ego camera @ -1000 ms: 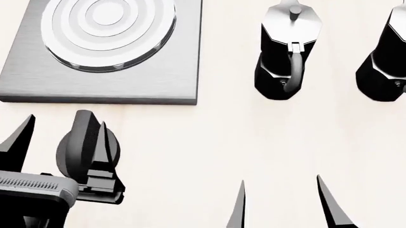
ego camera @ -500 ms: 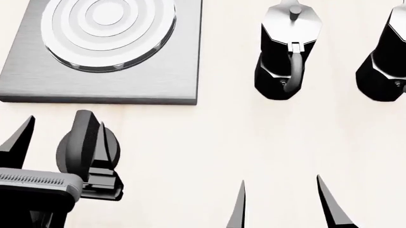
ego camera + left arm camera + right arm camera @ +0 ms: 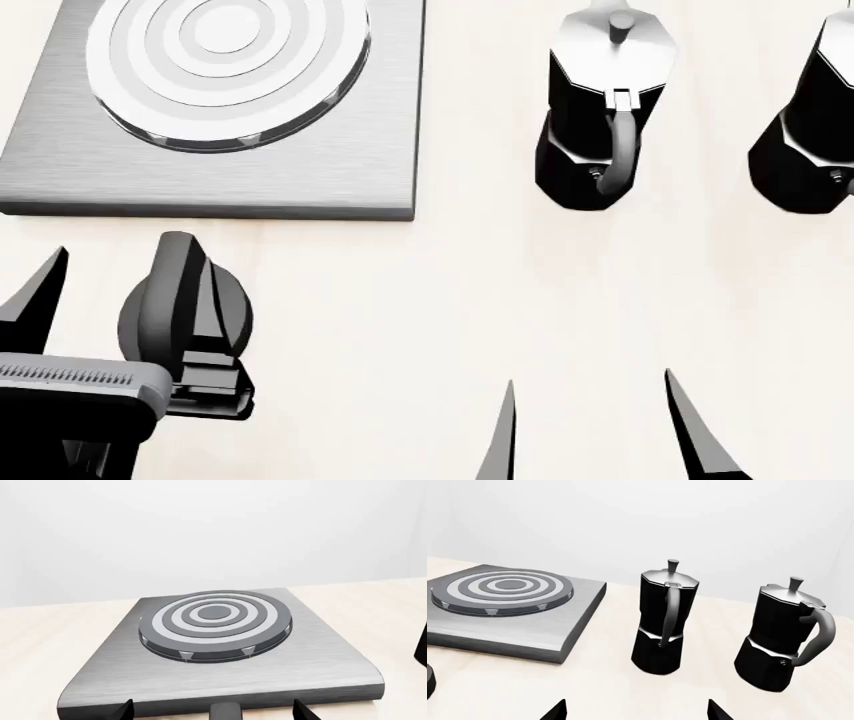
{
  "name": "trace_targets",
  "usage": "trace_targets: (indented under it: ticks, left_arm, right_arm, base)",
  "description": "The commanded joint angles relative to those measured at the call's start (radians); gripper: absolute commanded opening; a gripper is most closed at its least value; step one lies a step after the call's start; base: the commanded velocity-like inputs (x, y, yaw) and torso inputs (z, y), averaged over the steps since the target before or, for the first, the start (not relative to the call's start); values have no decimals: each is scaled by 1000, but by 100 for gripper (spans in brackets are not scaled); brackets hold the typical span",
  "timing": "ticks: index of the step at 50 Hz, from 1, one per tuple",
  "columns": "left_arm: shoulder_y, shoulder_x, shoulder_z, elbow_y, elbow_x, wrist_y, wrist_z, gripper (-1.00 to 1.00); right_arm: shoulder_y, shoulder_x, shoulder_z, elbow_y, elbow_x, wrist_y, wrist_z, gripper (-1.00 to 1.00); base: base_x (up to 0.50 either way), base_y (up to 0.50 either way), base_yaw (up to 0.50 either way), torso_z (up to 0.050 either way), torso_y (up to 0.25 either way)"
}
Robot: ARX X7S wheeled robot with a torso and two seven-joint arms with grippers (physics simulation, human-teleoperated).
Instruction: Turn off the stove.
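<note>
Head view looks down on a pale cream tabletop. At its far left lies the flat square grey brushed-metal stove plate with a round burner of concentric rings. Just in front of the plate, apart from it, stands the black round ridged knob, its raised grip bar running toward and away from the robot. The left gripper straddles this knob: one dark pointed finger stands off to the outer side, clear of the knob, while the other finger lies against or across the knob's inner face; whether it actually touches I cannot tell. The jaws are spread apart, not clamped.

To the right of the stove, well apart from it, stand two black faceted moka pots with silver lids, one near the middle and one at the right edge, handles facing the robot.

The right gripper hangs over bare tabletop with its two pointed fingers spread wide, holding nothing.

Left wrist view faces the stove's front edge, with the knob's top between the fingertips.
</note>
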Motion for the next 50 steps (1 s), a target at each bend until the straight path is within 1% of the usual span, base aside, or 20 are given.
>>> trace_targets:
  ticks: [1,31,39,50]
  left_arm:
    - [-4,21,-23,-26,12,15,26,100]
    - [-29,29,-6,-126,14,43,24,100]
    - [-12,17,-6,-89,3,28,20,100]
    - [-16,19,-5,-121,5,40,15,100]
  right_arm:
    - [-2,-17,25,4,-15,-11,-22,100]
    - [2,-11,18,10,-10,-13,-16,100]
    - [3,-9,17,11,-8,-14,-15,100]
    - [1,-6,15,9,-8,-15,-11,100]
  base:
    - [0,0,0,0,0]
    - [0,0,0,0,0]
    - [0,0,0,0,0]
    - [0,0,0,0,0]
